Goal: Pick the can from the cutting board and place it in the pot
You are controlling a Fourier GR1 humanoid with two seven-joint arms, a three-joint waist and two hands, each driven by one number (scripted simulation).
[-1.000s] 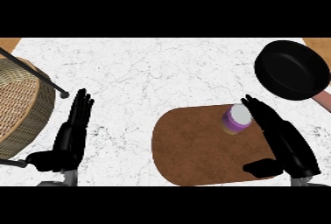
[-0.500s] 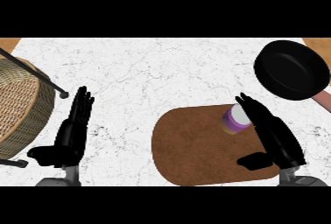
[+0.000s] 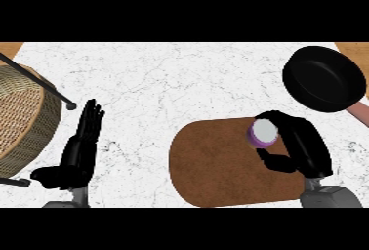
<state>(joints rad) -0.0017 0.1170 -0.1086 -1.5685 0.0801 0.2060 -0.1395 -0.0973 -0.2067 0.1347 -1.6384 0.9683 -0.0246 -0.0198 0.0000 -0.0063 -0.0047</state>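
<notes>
A purple can with a pale lid (image 3: 262, 133) stands on the upper right part of the round brown cutting board (image 3: 216, 168). My right hand (image 3: 302, 149) is curled round the can from its right side, fingers bent over its far edge and thumb below it. The black pot (image 3: 323, 78) with a pinkish handle lies at the upper right, beyond the board and apart from the can. At the lower left my left hand (image 3: 78, 151) rests open, fingers pointing away.
A wicker basket (image 3: 18, 117) with a dark handle fills the left edge, close to my left hand. White marbled counter (image 3: 173, 83) stretches between the basket, the board and the pot.
My right hand has moved left against the can and its fingers have curled round it. The can stays on the board. My left hand has not moved.
</notes>
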